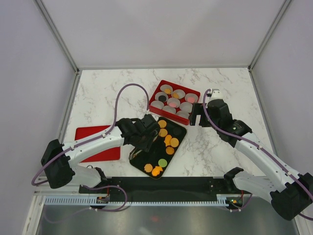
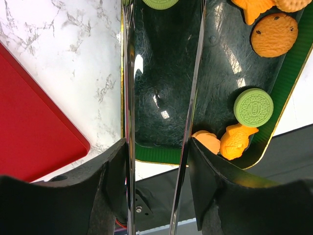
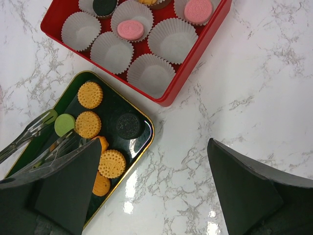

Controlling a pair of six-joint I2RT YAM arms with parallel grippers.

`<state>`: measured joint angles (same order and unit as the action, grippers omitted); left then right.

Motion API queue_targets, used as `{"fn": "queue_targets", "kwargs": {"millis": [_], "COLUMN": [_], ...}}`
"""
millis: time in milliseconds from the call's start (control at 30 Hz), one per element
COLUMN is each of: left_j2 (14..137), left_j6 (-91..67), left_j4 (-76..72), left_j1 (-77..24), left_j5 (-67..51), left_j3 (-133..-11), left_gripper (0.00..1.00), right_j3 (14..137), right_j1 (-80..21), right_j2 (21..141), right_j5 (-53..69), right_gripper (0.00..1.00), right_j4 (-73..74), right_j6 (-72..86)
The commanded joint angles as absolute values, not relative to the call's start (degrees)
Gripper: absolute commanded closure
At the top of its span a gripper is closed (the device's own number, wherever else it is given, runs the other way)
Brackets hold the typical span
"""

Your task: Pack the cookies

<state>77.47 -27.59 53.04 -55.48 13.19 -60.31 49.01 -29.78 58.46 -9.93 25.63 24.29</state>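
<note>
Right now most of the cookies (image 3: 88, 124) are lying flat on a glossy black tray (image 1: 178, 129) in the middle of the worktop (image 1: 205, 152). A few are already sitting in paper cups (image 3: 151, 73) inside the red box (image 3: 195, 61) just beyond it, and several cups are showing nothing in them.

The left fingers (image 2: 110, 191) are hanging over the near end of the tray, standing apart with a pair of metal tongs held between them. Two long thin shiny blades (image 2: 128, 73) are running out from them over a bare patch of tray. A green sandwich cookie (image 2: 253, 107) and some orange ones are lying just to one side of those blades, not between them.

The right fingers (image 3: 249, 191) are spread wide and gripping nothing, hovering above the worktop beside a corner of the box. A flat red lid (image 1: 95, 139) is resting well off to the left.

To my eye these cookies are looking light and stiff but brittle, so a hard squeeze is risking crumbs, and the sandwich kind may be splitting at the filling. Lying flat on that slick tray, they are likely sliding away if nudged from one side only. I'd be taking one by its rim, with the blades on opposite edges across the widest part, pressing gently.
</note>
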Motion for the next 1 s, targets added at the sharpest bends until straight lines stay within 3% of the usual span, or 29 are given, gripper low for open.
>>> {"fn": "queue_targets", "kwargs": {"millis": [0,333,633,967], "left_j2": [78.2,78.2,76.4,71.5], "left_j6": [-28.7,-28.4,-27.6,-27.1], "left_j4": [51.4,51.5,52.0,56.8], "left_j1": [-55.7,-55.7,-55.7,-55.7], "left_j5": [15.0,15.3,14.5,13.7], "left_j3": [-61.3,-61.2,-61.9,-65.4], "left_gripper": [0.43,0.49,0.60,0.62], "right_j3": [49.0,48.8,49.0,49.6], "right_j1": [-29.7,-29.7,-29.7,-29.7], "right_j2": [57.9,57.7,57.2,56.7], "right_j5": [-9.9,-9.9,-9.5,-9.3], "right_gripper": [0.02,0.02,0.02,0.02], "right_j4": [23.6,23.3,23.3,23.7], "right_j6": [23.6,23.7,23.9,24.3]}}
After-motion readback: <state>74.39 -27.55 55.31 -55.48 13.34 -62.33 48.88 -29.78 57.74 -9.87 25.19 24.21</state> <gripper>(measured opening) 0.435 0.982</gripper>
